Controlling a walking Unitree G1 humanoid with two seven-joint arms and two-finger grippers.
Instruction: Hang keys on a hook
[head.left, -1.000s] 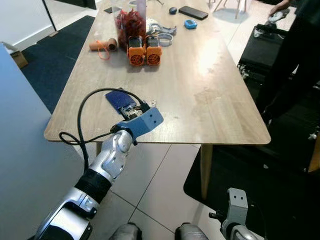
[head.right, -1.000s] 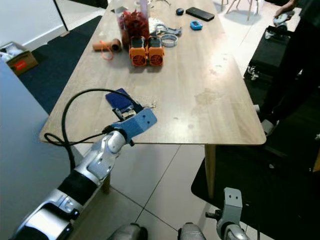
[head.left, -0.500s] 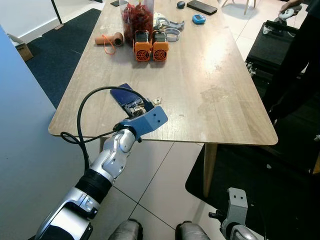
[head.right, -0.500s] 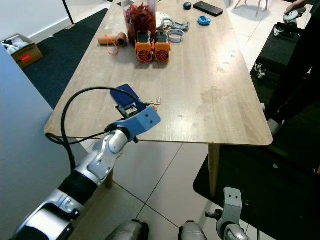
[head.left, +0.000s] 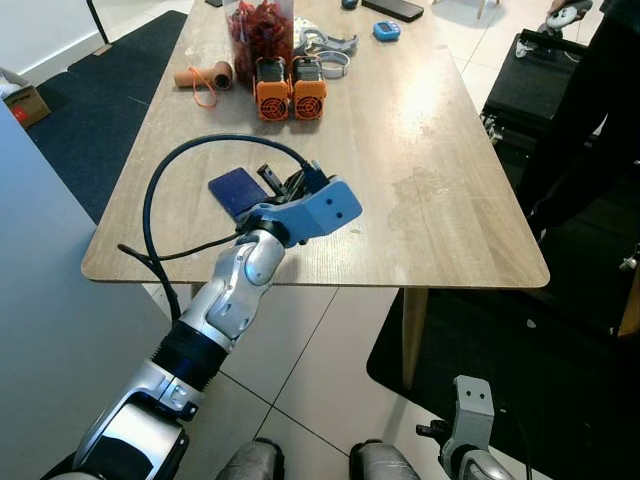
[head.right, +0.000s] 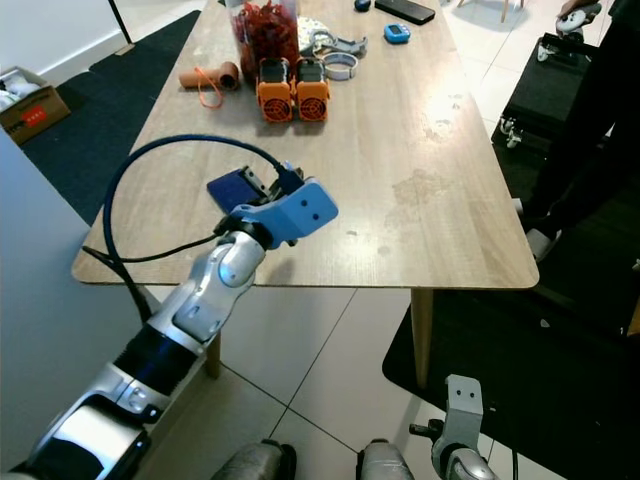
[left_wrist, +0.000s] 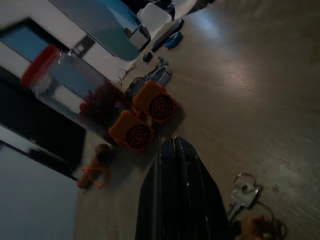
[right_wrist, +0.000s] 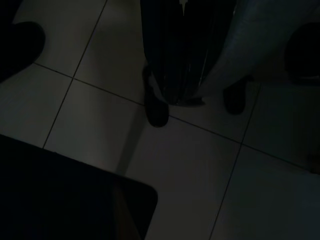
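Left gripper (left_wrist: 172, 150): over the wooden table (head.left: 440, 200), near its front edge; fingers pressed together, holding nothing.
Keys (left_wrist: 245, 192): flat on the table, just beside the fingers.
Blue card (head.left: 236, 189): nearby.
Right gripper (right_wrist: 175, 95): hangs over floor tiles, can't tell.

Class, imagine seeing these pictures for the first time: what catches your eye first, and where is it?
The silver left arm reaches over the near edge of the wooden table, its claw beside a dark blue wallet. Farther back stand two orange fan-like blocks before a jar of red things.
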